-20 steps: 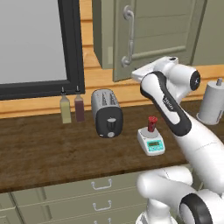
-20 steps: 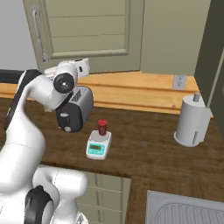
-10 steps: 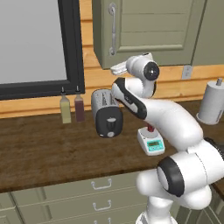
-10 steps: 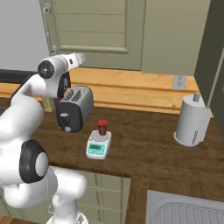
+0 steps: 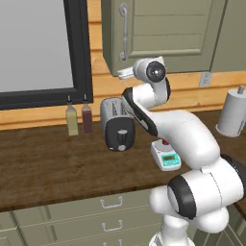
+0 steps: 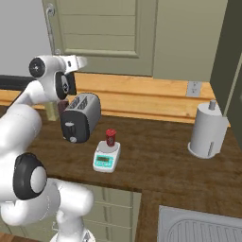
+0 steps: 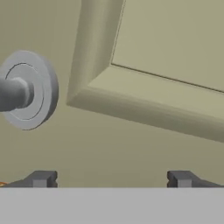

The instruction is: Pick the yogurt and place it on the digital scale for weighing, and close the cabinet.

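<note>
The dark red yogurt [image 6: 110,137] stands upright on the white digital scale [image 6: 106,158], on the counter in front of the toaster. In the left base view my arm hides most of the yogurt [image 5: 166,142] above the scale [image 5: 166,159]. My gripper [image 6: 79,61] is raised against the lower edge of the olive-green cabinet door [image 6: 104,33], just below its silver bar handle [image 6: 51,28]. Up close, the fingertips [image 7: 41,178] of the gripper [image 7: 111,179] stand wide apart and open, with nothing between them, facing the door panel [image 7: 166,39] beside the handle mount [image 7: 26,89]. The door looks almost flush with the cabinet front.
A silver and black toaster [image 5: 117,127] sits left of the scale, with two bottles [image 5: 79,117] further left under a dark-framed window [image 5: 77,48]. A paper towel roll [image 6: 207,130] stands at the right, a sink [image 6: 198,227] at the lower right, and pale drawers [image 5: 72,216] below the counter.
The cabinet door has swung from clearly open to nearly flat against the cabinet. My arm swept left and upward along with it. Yogurt and scale stayed put.
</note>
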Controlling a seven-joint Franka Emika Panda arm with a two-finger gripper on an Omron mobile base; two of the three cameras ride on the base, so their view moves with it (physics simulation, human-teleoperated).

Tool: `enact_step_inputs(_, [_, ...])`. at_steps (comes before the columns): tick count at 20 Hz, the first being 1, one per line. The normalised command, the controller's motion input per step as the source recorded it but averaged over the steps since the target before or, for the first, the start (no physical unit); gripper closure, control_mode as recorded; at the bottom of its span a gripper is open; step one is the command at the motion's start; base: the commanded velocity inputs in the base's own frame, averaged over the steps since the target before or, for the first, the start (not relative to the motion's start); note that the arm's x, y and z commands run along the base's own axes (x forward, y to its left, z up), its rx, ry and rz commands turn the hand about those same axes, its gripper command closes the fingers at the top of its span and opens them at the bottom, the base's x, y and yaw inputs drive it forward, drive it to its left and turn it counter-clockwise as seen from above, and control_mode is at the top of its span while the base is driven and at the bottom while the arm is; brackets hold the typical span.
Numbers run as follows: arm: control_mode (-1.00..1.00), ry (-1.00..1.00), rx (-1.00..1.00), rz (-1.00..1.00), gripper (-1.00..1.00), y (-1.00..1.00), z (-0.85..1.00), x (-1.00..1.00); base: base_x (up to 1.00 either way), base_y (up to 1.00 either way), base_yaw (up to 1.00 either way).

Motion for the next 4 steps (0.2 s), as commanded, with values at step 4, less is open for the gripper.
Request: enact_step_inputs(4, [-1.0, 0.0, 0.0, 0.0, -1.0, 0.0, 0.0, 0.0, 0.0, 0.0, 0.0])
